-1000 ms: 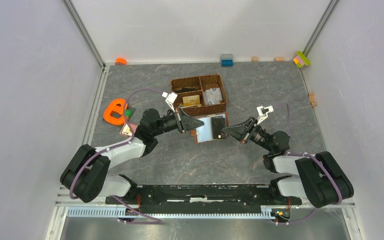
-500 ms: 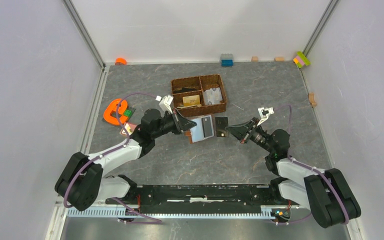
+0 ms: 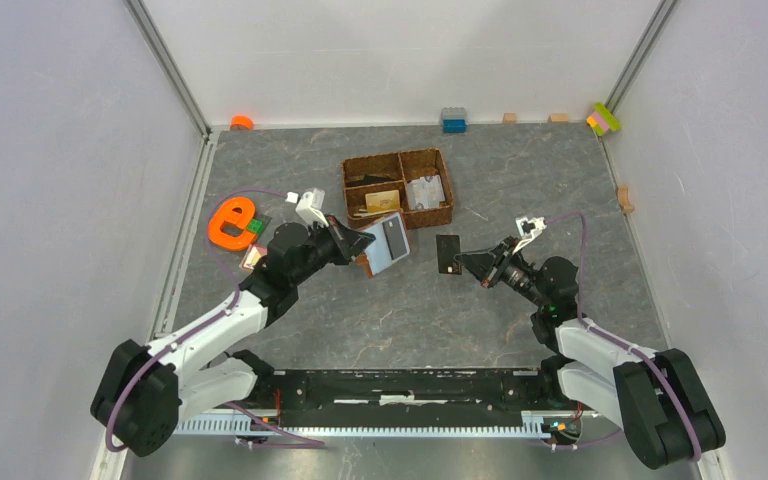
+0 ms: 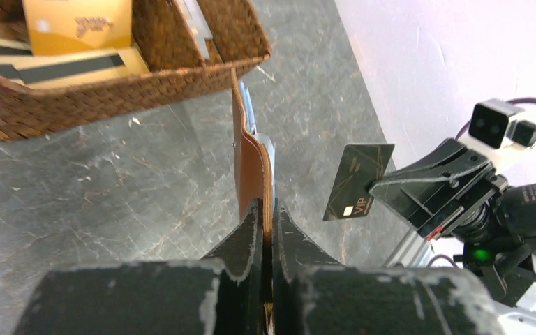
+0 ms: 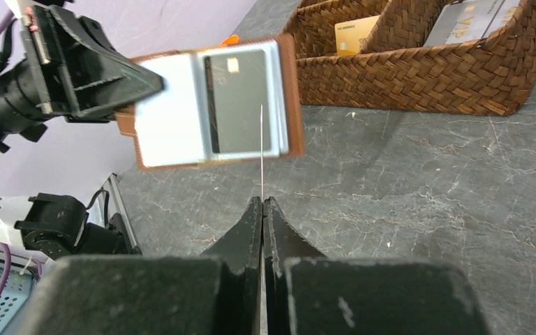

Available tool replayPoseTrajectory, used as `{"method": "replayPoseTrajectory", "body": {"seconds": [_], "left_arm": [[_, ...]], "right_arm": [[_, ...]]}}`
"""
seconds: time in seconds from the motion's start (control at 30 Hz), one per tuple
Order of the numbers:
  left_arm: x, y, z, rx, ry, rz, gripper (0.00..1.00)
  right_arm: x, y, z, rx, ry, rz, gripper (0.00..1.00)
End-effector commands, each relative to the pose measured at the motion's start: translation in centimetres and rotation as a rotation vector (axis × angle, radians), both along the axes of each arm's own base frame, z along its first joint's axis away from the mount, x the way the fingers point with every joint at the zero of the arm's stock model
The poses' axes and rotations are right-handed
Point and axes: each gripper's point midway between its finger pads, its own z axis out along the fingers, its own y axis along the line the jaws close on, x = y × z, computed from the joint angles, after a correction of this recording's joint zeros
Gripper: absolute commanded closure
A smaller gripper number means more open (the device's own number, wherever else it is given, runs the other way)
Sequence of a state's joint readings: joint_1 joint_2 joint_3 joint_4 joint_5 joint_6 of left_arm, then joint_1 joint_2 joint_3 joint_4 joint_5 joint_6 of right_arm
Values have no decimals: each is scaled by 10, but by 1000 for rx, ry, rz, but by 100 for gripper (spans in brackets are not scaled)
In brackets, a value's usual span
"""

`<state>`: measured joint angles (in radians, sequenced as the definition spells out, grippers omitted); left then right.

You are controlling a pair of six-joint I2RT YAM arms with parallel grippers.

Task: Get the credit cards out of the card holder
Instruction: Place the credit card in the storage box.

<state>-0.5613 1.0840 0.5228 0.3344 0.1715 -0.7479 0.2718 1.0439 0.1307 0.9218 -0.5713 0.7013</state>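
Observation:
My left gripper [image 3: 359, 246] is shut on the left edge of the brown card holder [image 3: 385, 243] and holds it open above the table, left of centre. In the right wrist view the card holder [image 5: 213, 112] shows its pale inside, with a dark card [image 5: 241, 101] in a pocket. My right gripper [image 3: 464, 262] is shut on a black credit card [image 3: 448, 253], held clear of the card holder to its right. The left wrist view shows the holder edge-on [image 4: 251, 157] and the black card [image 4: 358, 181]. The right wrist view shows that card as a thin line [image 5: 262, 153].
A brown woven basket [image 3: 397, 213] stands just behind the card holder, with a gold card [image 3: 382, 200] and a grey card [image 3: 425, 190] in it. An orange e-shaped toy [image 3: 230, 222] lies at the left. Small blocks [image 3: 453, 120] line the back wall.
The black card has come out of the card holder. My right gripper drew it rightwards; my left gripper carried the holder left, so the two are now apart.

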Motion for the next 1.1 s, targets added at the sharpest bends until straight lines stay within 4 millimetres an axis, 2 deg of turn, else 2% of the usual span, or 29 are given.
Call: {"method": "replayPoseTrajectory", "body": {"seconds": [0.0, 0.23, 0.4, 0.8, 1.07], "left_arm": [[11, 27, 18, 12, -110, 148, 98], [8, 41, 27, 0, -150, 202, 98], [6, 64, 31, 1, -199, 300, 98], [3, 101, 35, -49, -230, 483, 98], [1, 99, 34, -55, -227, 468, 98]], "right_arm": [[11, -3, 18, -7, -71, -33, 100], [15, -2, 20, -12, -74, -34, 100], [20, -1, 19, -11, -61, -36, 100], [45, 15, 41, -31, -57, -30, 100], [69, 42, 44, -250, -113, -50, 100]]}}
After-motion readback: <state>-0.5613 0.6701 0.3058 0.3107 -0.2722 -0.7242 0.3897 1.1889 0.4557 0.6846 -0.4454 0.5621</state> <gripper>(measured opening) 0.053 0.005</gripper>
